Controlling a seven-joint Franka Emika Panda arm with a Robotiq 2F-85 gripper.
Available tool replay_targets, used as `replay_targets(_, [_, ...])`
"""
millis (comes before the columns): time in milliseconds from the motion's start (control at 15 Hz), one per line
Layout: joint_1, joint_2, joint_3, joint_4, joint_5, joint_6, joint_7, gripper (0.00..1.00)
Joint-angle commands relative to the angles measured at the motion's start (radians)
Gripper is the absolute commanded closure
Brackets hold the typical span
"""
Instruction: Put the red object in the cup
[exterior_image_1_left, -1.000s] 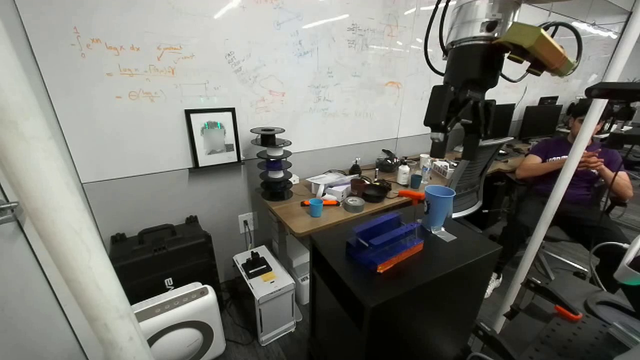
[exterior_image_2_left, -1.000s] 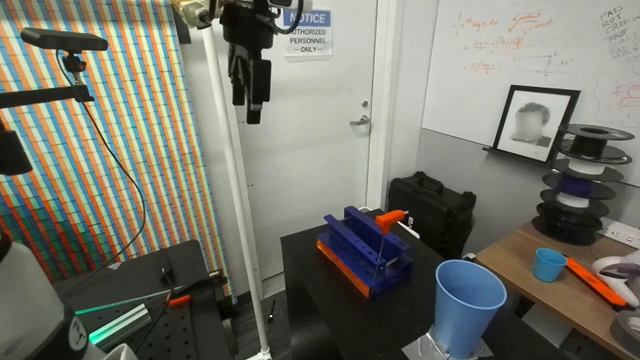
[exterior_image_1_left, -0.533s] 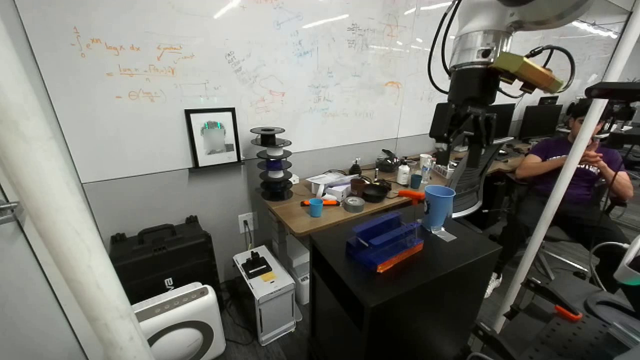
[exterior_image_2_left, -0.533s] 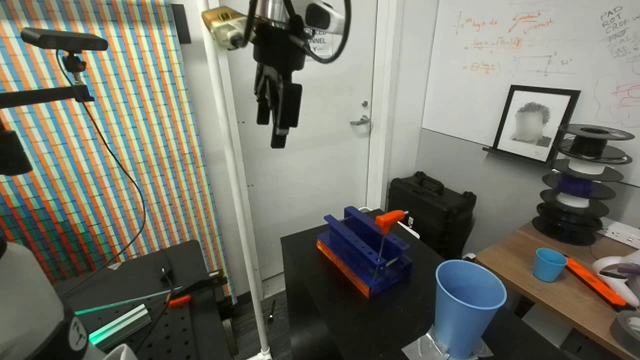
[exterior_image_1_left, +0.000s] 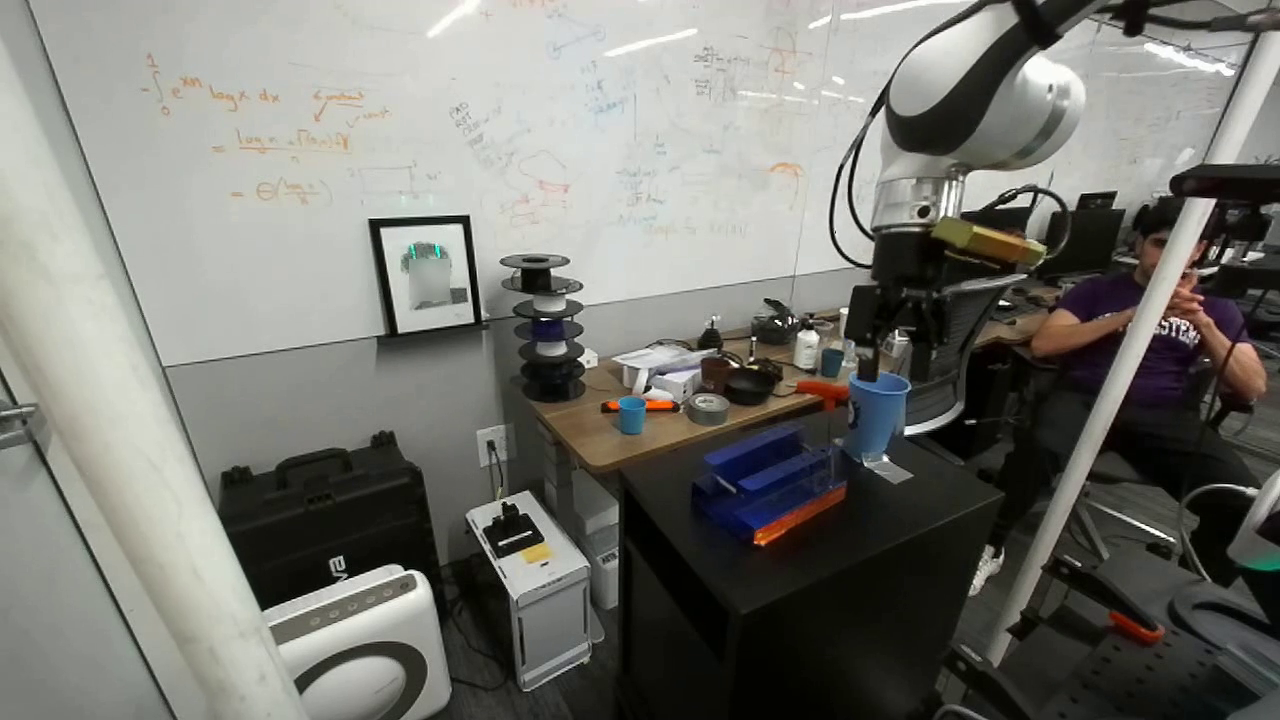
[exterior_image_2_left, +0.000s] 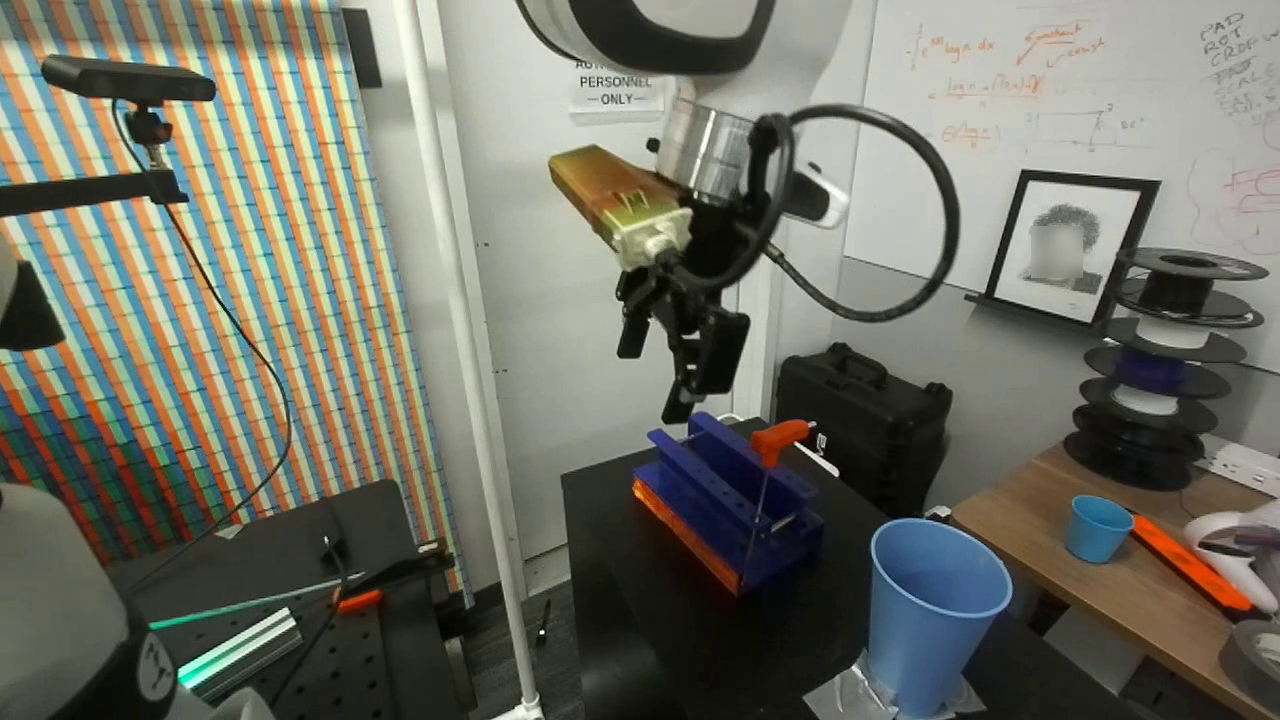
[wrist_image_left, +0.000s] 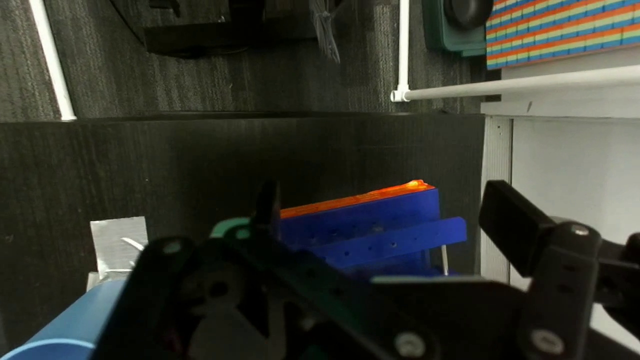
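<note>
The red object is a red-orange handle (exterior_image_1_left: 822, 390) on a thin metal shaft, standing upright at one end of the blue holder (exterior_image_2_left: 700, 490); the handle also shows in an exterior view (exterior_image_2_left: 780, 438). I cannot make it out in the wrist view. The tall light-blue cup (exterior_image_2_left: 930, 630) stands upright beside the holder, and part of it shows in the wrist view (wrist_image_left: 75, 320). My gripper (exterior_image_2_left: 656, 382) is open and empty, pointing down above the holder, apart from the handle. In the wrist view its fingers (wrist_image_left: 390, 215) are wide apart with the holder beyond them.
The holder and cup stand on a black cabinet (exterior_image_1_left: 800, 570), with silver tape (wrist_image_left: 120, 242) at the cup's base. A wooden desk (exterior_image_1_left: 590, 430) behind carries a small blue cup (exterior_image_1_left: 631, 415), a tape roll (exterior_image_1_left: 708, 409) and clutter. A white pole (exterior_image_2_left: 470, 350) rises beside the cabinet.
My gripper has come down and, in an exterior view, moved right toward the blue holder and handle. It stays open. The handle, holder and cup have not moved.
</note>
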Motion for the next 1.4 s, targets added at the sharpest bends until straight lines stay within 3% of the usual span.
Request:
replay_targets(0, [-0.01, 0.204, 0.002, 0.187, -0.059, -0.054, -0.056, 0.0])
replay_targets(467, [-0.004, 0.421, 0.007, 0.422, -0.252, -0.09, -0.023, 0.0])
replay_targets(533, [-0.001, 0.439, 0.008, 0.435, -0.265, -0.065, -0.018, 0.09])
replay_targets(600, [-0.003, 0.459, 0.013, 0.45, -0.262, -0.055, -0.031, 0.26])
replay_targets(1067, [-0.009, 0.486, 0.056, 0.462, -0.215, -0.019, -0.068, 0.81])
replay_targets(1267, [-0.011, 0.457, 0.055, 0.453, -0.224, -0.037, -0.069, 0.89])
replay_targets(1333, [-0.013, 0.443, 0.05, 0.449, -0.23, -0.041, -0.067, 0.85])
